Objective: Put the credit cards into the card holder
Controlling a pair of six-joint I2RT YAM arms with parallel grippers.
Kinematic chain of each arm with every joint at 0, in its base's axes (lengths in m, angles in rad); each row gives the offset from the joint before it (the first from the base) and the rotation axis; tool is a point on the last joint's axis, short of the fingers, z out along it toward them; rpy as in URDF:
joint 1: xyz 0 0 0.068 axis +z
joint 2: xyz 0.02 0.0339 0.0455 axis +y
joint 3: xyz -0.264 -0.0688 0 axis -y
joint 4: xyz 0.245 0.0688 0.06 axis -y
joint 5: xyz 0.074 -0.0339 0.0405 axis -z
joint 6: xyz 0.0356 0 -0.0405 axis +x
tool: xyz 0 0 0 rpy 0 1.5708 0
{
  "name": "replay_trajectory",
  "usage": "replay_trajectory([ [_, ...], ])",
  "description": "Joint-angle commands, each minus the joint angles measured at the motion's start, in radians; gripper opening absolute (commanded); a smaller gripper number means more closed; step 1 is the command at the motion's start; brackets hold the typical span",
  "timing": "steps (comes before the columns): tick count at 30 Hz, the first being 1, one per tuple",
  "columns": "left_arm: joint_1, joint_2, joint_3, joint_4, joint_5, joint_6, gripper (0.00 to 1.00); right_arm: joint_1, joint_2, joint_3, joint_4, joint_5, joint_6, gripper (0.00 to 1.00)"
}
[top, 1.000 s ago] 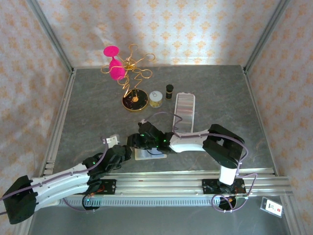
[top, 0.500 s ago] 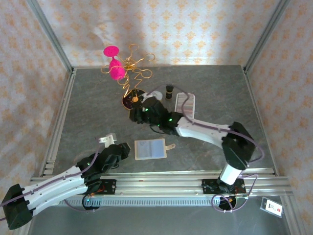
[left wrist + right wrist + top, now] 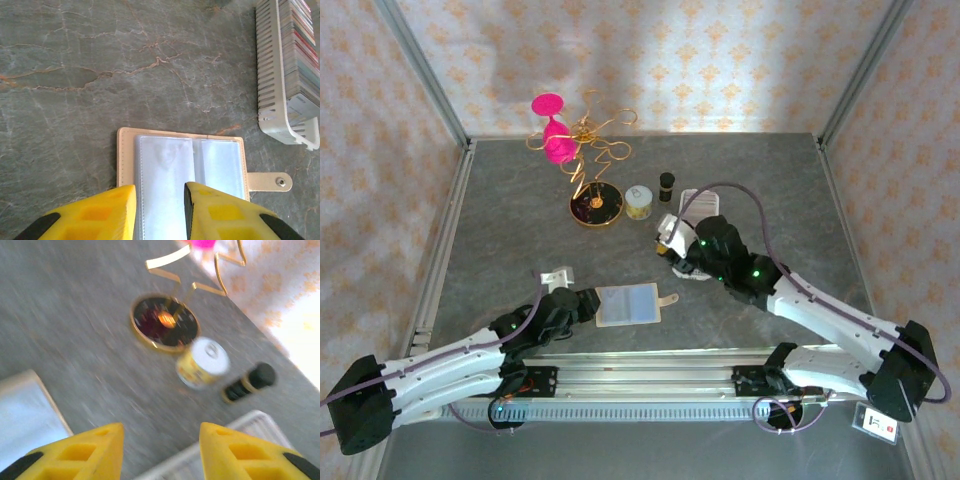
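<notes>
Top external camera: mounted high behind the arm bases, looking down over the whole grey marbled stone bench [image 3: 770, 200].

Left wrist camera: close, facing straight down on the open cream-beige folding card holder [image 3: 165, 165].

Right wrist camera: low, oblique and blurred, facing the gold-rimmed round dish [image 3: 165, 322].

All three views share the card holder.

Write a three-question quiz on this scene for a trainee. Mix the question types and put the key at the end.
1. True or false: the card holder lies shut, with its snap tab fastened.
2. What does the left hand grip? A) a blue card B) nothing C) a coin
3. Fill in the missing word: the fingers of the right hand stand ____, with nothing between them.

Key: 1 false, it lies open flat; 2 B; 3 open.
</notes>
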Motion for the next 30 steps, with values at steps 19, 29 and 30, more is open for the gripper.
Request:
replay_trajectory([
  [19, 0.008, 0.001, -0.013, 0.030, 0.100, 0.068, 0.25, -0.250, 0.299, 0.027, -0.078, -0.025, -0.615, 0.51],
  [29, 0.008, 0.000, -0.013, 0.037, 0.090, 0.056, 0.25, -0.237, 0.366, 0.052, -0.094, -0.077, -0.605, 0.54],
  [30, 0.008, 0.001, -0.012, 0.037, 0.090, 0.054, 0.25, -0.238, 0.365, 0.052, -0.097, -0.078, -0.603, 0.54],
])
